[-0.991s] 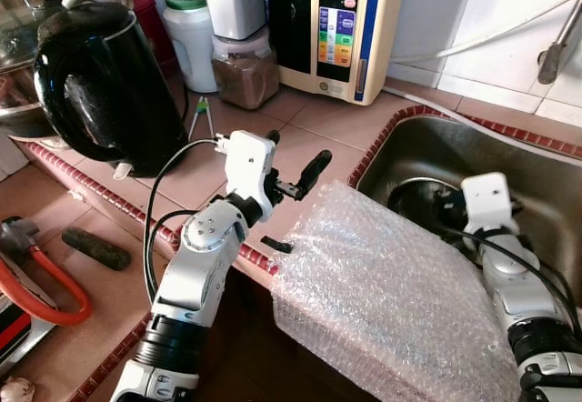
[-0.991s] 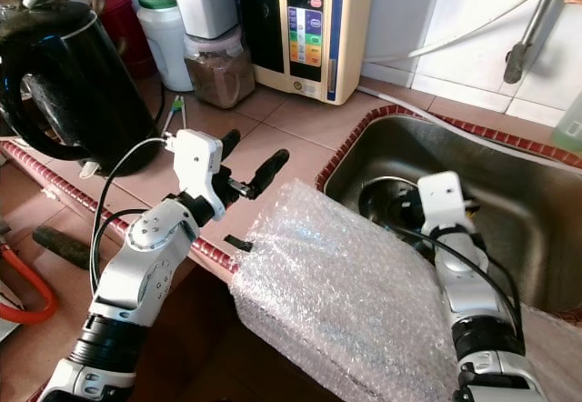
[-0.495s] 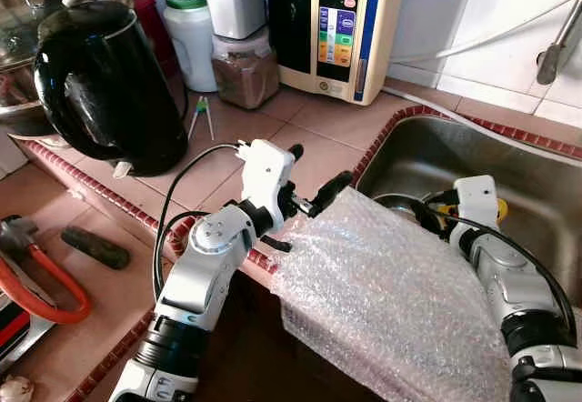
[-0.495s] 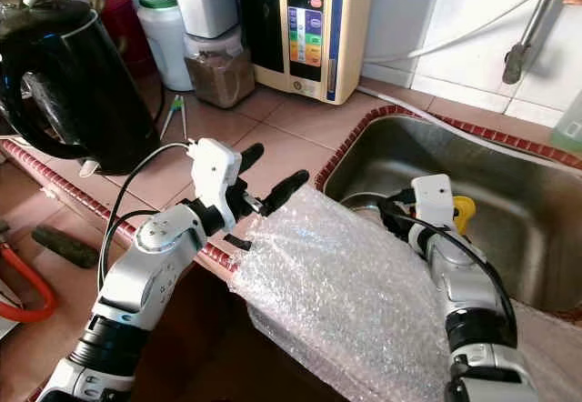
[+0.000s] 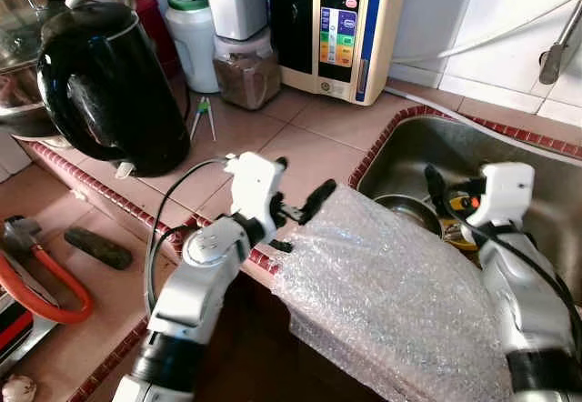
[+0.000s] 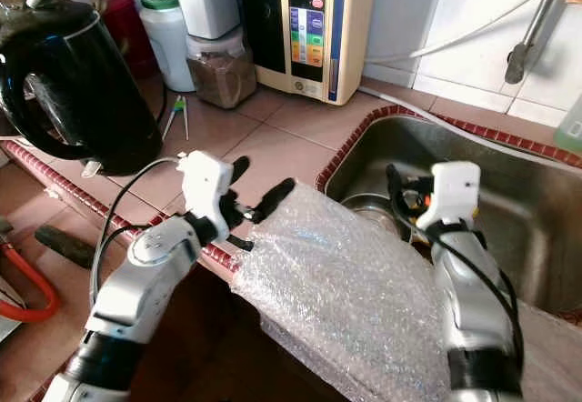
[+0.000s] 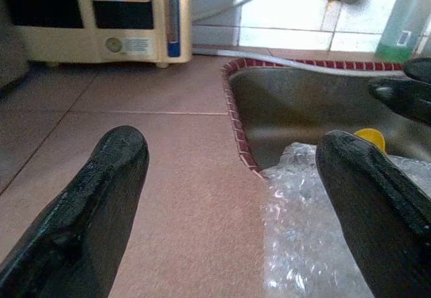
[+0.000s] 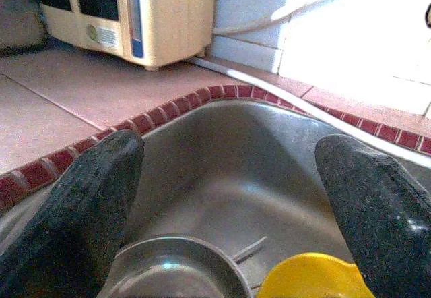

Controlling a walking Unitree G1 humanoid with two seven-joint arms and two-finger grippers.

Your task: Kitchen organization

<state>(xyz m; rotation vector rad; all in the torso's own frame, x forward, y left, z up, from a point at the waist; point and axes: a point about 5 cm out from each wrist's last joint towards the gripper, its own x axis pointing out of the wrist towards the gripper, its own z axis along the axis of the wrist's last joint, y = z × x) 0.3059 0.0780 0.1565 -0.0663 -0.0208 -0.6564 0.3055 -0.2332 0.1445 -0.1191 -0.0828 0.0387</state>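
A sheet of bubble wrap (image 5: pixel 391 284) drapes over the front edge of the counter (image 5: pixel 300 129), its upper corner lying at the sink's (image 5: pixel 455 161) near-left corner and the rest hanging down past the counter's edge.

The left gripper (image 5: pixel 300 204) hovers over the counter at the wrap's upper left corner, fingers spread apart and grasping nothing; one finger (image 7: pixel 367 203) sits just above the wrap's edge, the other (image 7: pixel 94 197) over bare tile.

The right gripper (image 8: pixel 229 197) is over the sink, just beyond the wrap's far edge, also released, with fingers wide and nothing between them. Below it in the sink lie a round steel bowl (image 8: pixel 175 271) and a yellow object (image 8: pixel 313 278), side by side.

Toward the counter's back left stands a black kettle (image 5: pixel 105 84). Along the back edge are a white jar (image 5: pixel 191 43), a plastic jar (image 5: pixel 245 70) of brown powder, and a cream water appliance (image 5: pixel 341 25) with coloured buttons. A hose (image 5: pixel 45 293) in orange lies on the lower ledge at the left.
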